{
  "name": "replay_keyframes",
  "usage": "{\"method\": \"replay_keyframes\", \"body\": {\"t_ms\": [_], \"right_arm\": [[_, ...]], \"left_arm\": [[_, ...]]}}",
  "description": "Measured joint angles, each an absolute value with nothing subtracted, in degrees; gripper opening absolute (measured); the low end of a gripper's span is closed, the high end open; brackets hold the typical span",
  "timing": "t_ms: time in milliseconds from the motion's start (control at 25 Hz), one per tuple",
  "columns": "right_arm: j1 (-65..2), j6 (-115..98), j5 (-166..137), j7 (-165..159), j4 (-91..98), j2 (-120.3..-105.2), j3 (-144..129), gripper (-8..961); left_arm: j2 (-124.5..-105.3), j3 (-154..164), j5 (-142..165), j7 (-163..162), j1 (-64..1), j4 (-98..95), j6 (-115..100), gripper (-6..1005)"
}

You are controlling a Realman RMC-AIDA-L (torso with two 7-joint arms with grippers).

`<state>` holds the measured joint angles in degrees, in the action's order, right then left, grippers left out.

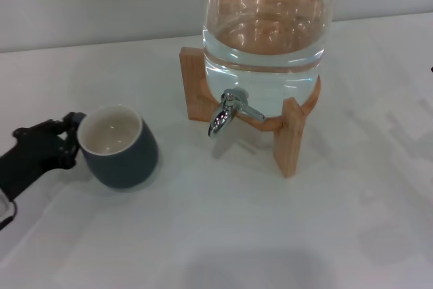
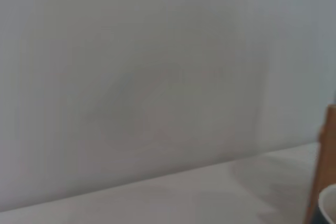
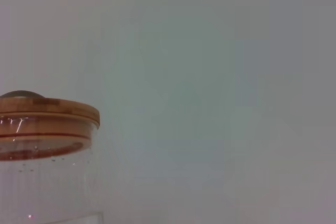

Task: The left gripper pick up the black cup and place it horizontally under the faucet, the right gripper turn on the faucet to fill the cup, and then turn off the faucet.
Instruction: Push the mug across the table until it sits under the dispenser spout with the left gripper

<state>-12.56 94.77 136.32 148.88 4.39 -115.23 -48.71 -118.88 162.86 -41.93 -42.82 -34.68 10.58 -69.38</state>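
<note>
The black cup [image 1: 120, 145] stands upright on the white table, left of the dispenser, showing its cream inside; its handle is hidden. My left gripper [image 1: 66, 141] is right against the cup's left side, at rim height, reaching in from the left edge. A sliver of the cup's rim shows in the left wrist view [image 2: 331, 204]. The chrome faucet [image 1: 229, 112] points down from the front of the glass water dispenser [image 1: 265, 32], with nothing under its spout. My right gripper is out of view.
The dispenser holds water and rests on a wooden stand [image 1: 289, 137], which also shows in the left wrist view [image 2: 326, 161]. Its wooden lid shows in the right wrist view [image 3: 47, 109]. A white wall runs behind the table.
</note>
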Motion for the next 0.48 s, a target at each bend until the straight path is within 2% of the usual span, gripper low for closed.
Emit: {"method": "replay_keyframes", "body": {"t_ms": [480], "right_arm": [[-12.7, 95.4, 136.3, 148.9, 4.4, -115.22, -48.8, 793]], "left_arm": [[-119.11, 162.9, -34.2, -47.2, -39.1, 5.4, -64.8, 141]]}}
